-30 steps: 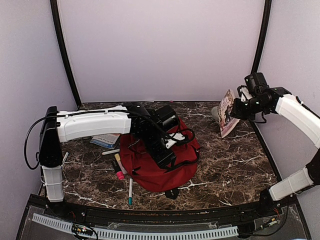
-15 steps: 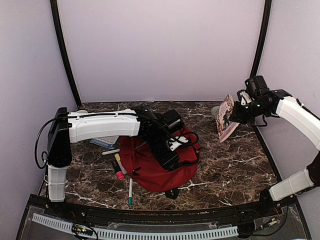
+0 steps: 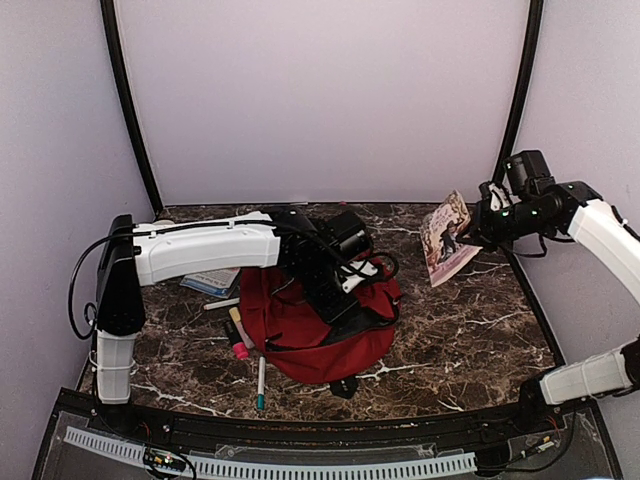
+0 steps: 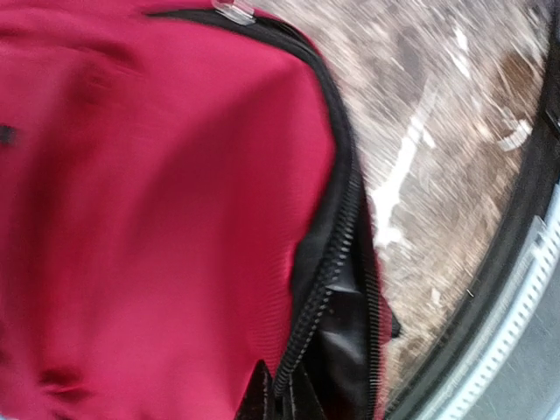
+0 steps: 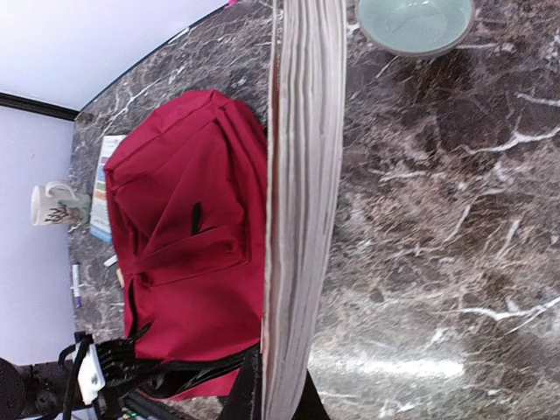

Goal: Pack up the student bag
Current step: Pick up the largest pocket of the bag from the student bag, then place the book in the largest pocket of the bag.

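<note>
From the top camera I see the student bag [image 3: 300, 345] lying on the counter [image 3: 455, 330] just left of centre, a rumpled red heap with black straps. My left arm reaches across it from the left, and the left fingers [image 3: 345, 312] are down on the bag's upper right part. Beside the bag's left edge lie a couple of markers [image 3: 238, 335], with a pen [image 3: 260, 382] nearer the front and a blue booklet [image 3: 212, 282] further back. At the right rear, the right fingers [image 3: 478, 228] hold a book [image 3: 445, 242] in the air, tilted, well apart from the bag.

The left wrist camera is blurred. Red fabric [image 4: 157, 219] fills most of it, with the black zipper running down the bag's edge and straight into the left fingers [image 4: 255, 394], which are pinched together on that zipper edge. Marbled counter [image 4: 420, 131] shows on the right.

On the right wrist camera the book [image 5: 302, 201] stands edge-on, its pages facing me, clamped between the right fingers [image 5: 247, 392] at the bottom. Beyond it the bag [image 5: 184, 236] lies on the counter [image 5: 420, 219]. A pale bowl [image 5: 416, 22] sits at the top of the view, and a mug [image 5: 54, 206] stands at the far left.
</note>
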You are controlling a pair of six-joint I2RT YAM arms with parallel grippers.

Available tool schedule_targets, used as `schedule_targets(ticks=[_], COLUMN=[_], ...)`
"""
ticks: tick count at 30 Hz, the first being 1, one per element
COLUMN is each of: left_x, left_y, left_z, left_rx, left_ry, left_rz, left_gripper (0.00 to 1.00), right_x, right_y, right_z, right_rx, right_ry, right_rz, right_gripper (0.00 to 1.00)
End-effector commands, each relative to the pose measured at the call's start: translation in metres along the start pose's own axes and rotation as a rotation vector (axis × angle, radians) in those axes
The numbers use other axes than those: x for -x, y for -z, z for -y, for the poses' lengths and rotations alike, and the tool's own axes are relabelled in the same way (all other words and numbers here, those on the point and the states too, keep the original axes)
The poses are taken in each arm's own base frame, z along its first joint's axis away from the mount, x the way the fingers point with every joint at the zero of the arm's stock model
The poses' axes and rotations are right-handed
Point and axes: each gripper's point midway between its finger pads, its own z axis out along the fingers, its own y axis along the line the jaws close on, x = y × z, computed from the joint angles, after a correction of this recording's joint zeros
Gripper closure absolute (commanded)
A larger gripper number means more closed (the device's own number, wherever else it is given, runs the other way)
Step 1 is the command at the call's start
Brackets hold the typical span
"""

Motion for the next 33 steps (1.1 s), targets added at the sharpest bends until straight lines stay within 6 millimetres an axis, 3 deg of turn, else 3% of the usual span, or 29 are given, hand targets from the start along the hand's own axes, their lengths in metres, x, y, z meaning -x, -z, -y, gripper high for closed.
schedule_targets(ticks=[1,6,10,17,21,25,30,33], left_x=[0.026,0.036,0.044,0.074,0.091,0.110,0.106,0.105], left_y=[0.037,0.050,0.053,0.035,0.028,0.040,0.049,0.057], left_z=[-0.042,-0.069,-0.083,-0.099,-0.095,-0.097,-0.110,-0.110], left_rx=[0.235,0.272,0.264,0.155,0.113,0.124,0.189,0.194], left_ry=[0.064,0.159,0.223,0.317,0.336,0.331,0.367,0.362], left_rz=[0.106,0.150,0.188,0.237,0.260,0.303,0.300,0.304], left_gripper=[1.00,1.00,1.00,1.00,1.00,1.00,1.00,1.00], right_x=[-0.015,-0.031,-0.055,-0.091,-0.114,-0.141,-0.164,-0.167], right_y=[0.022,0.054,0.069,0.087,0.080,0.060,0.034,0.019], right_z=[-0.035,-0.059,-0.084,-0.104,-0.117,-0.127,-0.128,-0.125], right_rx=[0.183,0.314,0.485,0.543,0.560,0.540,0.495,0.484], right_ry=[-0.098,-0.289,-0.421,-0.424,-0.430,-0.437,-0.467,-0.491], right_rz=[-0.081,-0.124,-0.225,-0.382,-0.456,-0.508,-0.547,-0.537], right_gripper=[1.00,1.00,1.00,1.00,1.00,1.00,1.00,1.00])
